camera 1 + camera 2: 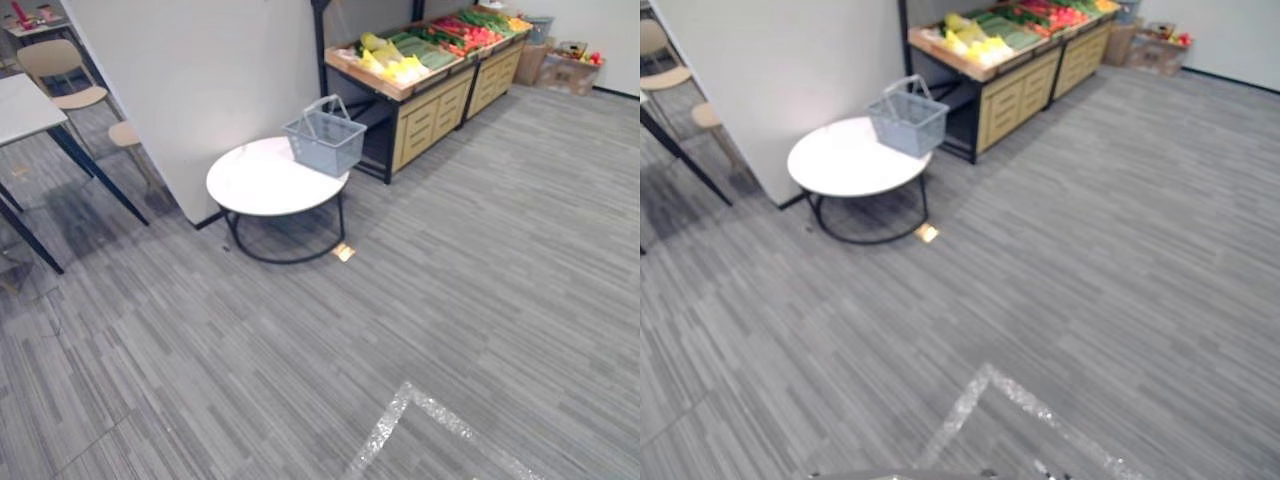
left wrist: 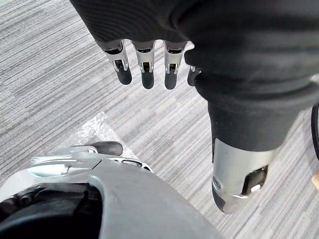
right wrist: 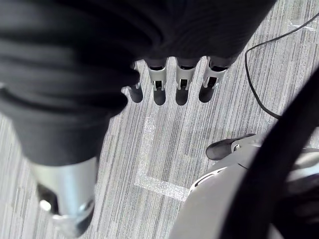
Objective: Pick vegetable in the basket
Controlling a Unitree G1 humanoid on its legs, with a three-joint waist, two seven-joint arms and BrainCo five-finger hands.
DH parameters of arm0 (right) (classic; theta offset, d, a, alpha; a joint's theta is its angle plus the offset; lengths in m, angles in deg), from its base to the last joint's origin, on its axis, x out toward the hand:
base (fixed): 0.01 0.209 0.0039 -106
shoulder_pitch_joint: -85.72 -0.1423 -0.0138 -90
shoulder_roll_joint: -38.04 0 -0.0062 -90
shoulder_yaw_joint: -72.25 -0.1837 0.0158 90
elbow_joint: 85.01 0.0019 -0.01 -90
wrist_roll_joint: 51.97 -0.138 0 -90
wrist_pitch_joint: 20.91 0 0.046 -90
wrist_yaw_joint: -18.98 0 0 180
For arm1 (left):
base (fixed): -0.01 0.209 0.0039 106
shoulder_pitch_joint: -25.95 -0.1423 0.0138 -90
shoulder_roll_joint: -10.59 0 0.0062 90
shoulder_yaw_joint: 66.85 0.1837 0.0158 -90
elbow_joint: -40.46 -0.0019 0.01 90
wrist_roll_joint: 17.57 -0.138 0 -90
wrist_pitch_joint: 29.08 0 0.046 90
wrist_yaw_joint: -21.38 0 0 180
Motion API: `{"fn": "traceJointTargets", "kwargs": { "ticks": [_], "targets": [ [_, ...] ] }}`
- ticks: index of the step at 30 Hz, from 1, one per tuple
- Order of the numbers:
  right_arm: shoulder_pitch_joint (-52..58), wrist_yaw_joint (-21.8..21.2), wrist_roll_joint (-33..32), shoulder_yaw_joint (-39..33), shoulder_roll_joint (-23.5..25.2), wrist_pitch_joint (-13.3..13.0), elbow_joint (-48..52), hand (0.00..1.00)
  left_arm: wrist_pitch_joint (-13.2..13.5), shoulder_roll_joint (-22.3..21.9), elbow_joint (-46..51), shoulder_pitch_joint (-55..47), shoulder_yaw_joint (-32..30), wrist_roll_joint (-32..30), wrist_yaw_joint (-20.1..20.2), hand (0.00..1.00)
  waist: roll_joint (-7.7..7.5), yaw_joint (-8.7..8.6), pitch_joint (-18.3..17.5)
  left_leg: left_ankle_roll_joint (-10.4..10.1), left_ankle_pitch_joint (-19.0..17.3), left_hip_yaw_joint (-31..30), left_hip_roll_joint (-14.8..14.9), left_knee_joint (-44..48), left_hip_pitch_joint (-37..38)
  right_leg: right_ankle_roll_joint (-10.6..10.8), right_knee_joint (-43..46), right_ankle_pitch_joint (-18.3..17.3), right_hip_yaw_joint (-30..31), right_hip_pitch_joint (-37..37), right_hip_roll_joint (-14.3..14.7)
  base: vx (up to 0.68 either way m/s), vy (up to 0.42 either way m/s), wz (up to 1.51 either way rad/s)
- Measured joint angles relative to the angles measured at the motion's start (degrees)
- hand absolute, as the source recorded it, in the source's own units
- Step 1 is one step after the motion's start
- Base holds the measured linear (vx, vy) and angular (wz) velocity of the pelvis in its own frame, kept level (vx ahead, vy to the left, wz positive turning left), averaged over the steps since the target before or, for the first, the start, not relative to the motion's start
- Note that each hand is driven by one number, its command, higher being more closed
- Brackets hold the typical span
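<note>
A grey plastic basket [image 1: 324, 138] with its handle up stands on the far edge of a round white table [image 1: 262, 182], also seen as the basket [image 1: 907, 119] in the right eye view. Behind it a wooden produce stand [image 1: 420, 62] holds yellow, green and red vegetables [image 1: 392, 60]. My left hand [image 2: 145, 64] hangs over the grey carpet with its fingers straight and nothing in it. My right hand [image 3: 169, 82] hangs the same way over the carpet, fingers straight and empty. Both hands are far from the basket.
A white wall panel [image 1: 200, 80] stands left of the round table. A desk [image 1: 25, 110] and beige chairs [image 1: 60, 70] are at the far left. Cardboard boxes [image 1: 565, 65] sit at the back right. A silver tape mark [image 1: 420, 415] lies on the wide carpet before me.
</note>
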Motion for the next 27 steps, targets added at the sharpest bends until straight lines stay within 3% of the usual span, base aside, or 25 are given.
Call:
{"fn": "traceJointTargets", "kwargs": {
  "ticks": [9, 27],
  "targets": [
    [0.2, 0.4, 0.3, 0.3, 0.2, -0.1, 0.1, 0.0, 0.0, -0.3, -0.1, -0.2, -1.1, -0.1, -0.4, 0.0, -0.27, 0.04, 0.0, 0.6, 0.3, 0.2, 0.0, -1.0, 0.0, -0.1, -0.6, 0.1, -0.1, -0.1, 0.2, -0.04, -0.028, -0.01],
    [0.3, -0.4, 0.2, 0.0, 0.6, 0.0, 0.0, 0.0, -0.1, -0.3, -1.2, 0.0, -3.4, -0.2, -0.3, 0.0, -0.51, 0.11, -0.3, -0.2, -0.2, 0.5, 0.1, -1.0, 1.1, -0.1, -1.9, 0.4, 0.0, 1.5, 0.3, -0.01, -0.032, 0.0]
  ]
}}
